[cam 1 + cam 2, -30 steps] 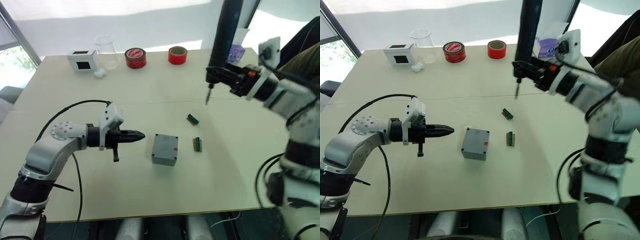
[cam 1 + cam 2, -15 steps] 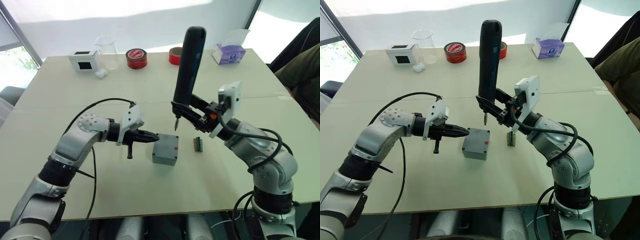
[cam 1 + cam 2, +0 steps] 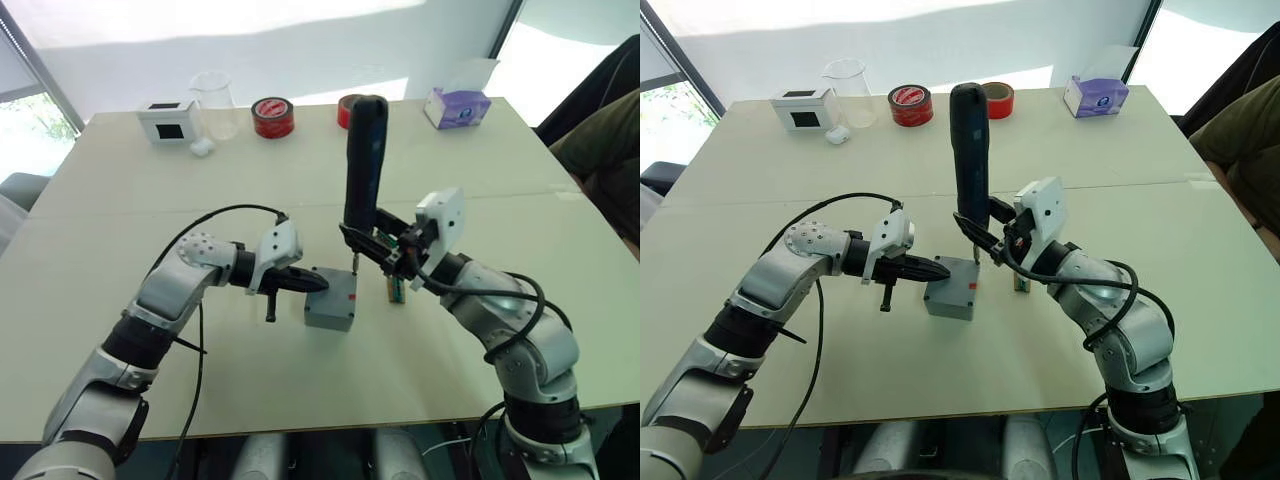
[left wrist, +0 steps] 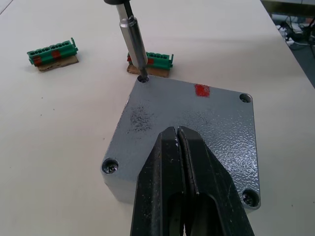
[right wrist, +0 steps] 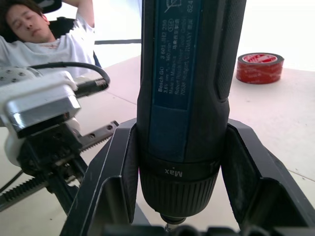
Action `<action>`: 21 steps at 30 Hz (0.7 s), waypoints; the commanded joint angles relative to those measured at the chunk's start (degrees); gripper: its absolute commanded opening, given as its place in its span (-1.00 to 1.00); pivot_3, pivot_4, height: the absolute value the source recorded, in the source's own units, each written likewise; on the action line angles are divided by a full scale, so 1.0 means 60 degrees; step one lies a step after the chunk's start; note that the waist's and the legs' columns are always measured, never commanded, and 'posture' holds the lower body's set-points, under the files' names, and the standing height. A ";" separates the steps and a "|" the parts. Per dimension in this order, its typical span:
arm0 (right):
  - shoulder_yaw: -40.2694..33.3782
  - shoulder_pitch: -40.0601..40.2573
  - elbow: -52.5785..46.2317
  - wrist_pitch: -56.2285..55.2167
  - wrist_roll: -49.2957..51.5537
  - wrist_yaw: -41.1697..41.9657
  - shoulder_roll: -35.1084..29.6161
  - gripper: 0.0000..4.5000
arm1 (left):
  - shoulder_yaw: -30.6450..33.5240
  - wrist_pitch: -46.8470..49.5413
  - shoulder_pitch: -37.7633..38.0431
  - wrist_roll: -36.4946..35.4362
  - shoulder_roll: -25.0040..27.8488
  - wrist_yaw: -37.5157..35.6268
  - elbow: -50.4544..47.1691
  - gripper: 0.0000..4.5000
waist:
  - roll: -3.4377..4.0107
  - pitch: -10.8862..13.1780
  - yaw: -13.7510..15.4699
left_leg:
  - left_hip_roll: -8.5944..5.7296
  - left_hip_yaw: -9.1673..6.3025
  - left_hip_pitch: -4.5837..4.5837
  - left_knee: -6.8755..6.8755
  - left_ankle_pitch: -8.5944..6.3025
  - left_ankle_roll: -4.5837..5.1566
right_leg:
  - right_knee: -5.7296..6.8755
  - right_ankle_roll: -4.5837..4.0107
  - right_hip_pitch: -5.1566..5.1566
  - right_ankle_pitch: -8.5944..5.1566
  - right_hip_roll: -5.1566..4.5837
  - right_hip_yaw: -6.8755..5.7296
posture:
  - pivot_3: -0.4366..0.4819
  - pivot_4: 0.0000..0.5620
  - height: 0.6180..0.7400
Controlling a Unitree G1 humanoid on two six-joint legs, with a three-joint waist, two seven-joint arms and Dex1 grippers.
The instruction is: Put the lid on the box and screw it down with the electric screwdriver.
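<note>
The grey box (image 3: 329, 314) sits mid-table with the lid (image 4: 187, 113) lying flat on top, a red mark near its right edge. My left gripper (image 4: 178, 132) is shut, its tips over the lid's left half. My right gripper (image 3: 388, 252) is shut on the electric screwdriver (image 3: 362, 160), holding it upright. The screwdriver's metal bit (image 4: 133, 42) stands in the lid's far corner screw hole. Screws show in the other three corners.
Two green terminal blocks (image 4: 51, 51) (image 4: 152, 60) lie to the right of the box. Along the far edge stand a white box with a black screen (image 3: 165, 119), a beaker (image 3: 213, 103), two red tape rolls (image 3: 271, 116) and a purple tissue box (image 3: 457, 104). A person (image 5: 49, 37) sits nearby.
The right arm has brought the screwdriver in from the far right and lowered its bit into the lid's corner hole. The left gripper has moved right and down, over the lid's left half.
</note>
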 commanded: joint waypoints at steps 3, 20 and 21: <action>0.0085 0.0335 0.0115 -0.1007 -0.0376 0.0150 0.0159 -0.22 | 0.0178 -0.0033 0.0253 0.0083 0.0116 -0.0022 -0.0156 -1.00 | -0.0001 -0.0001 0.0001 | 0.0000 -0.0001 0.0004 0.0000 0.0000 0.0000 | 0.0000 0.0000 0.0004 0.0000 0.0000 0.0000 | -0.05 -0.47 1.00; 0.0833 0.1312 0.0603 -0.0527 -0.0893 -0.0062 -0.0264 -0.22 | 0.0041 -0.0016 0.0640 0.0388 0.0136 -0.0042 -0.0359 -1.00 | -0.0073 -0.0087 0.0049 | 0.0011 -0.0010 0.0204 -0.0027 -0.0023 0.0033 | -0.0034 -0.0001 0.0212 -0.0021 0.0005 -0.0005 | -0.05 -0.47 1.00; 0.0865 0.1317 0.0629 -0.0467 -0.0936 -0.0095 -0.0282 -0.22 | 0.0043 -0.0010 0.0646 0.0396 0.0133 -0.0050 -0.0355 -1.00 | -0.0080 -0.0099 0.0062 | 0.0011 -0.0010 0.0204 -0.0026 -0.0022 0.0033 | -0.0034 -0.0001 0.0212 -0.0021 0.0005 -0.0005 | -0.05 -0.47 1.00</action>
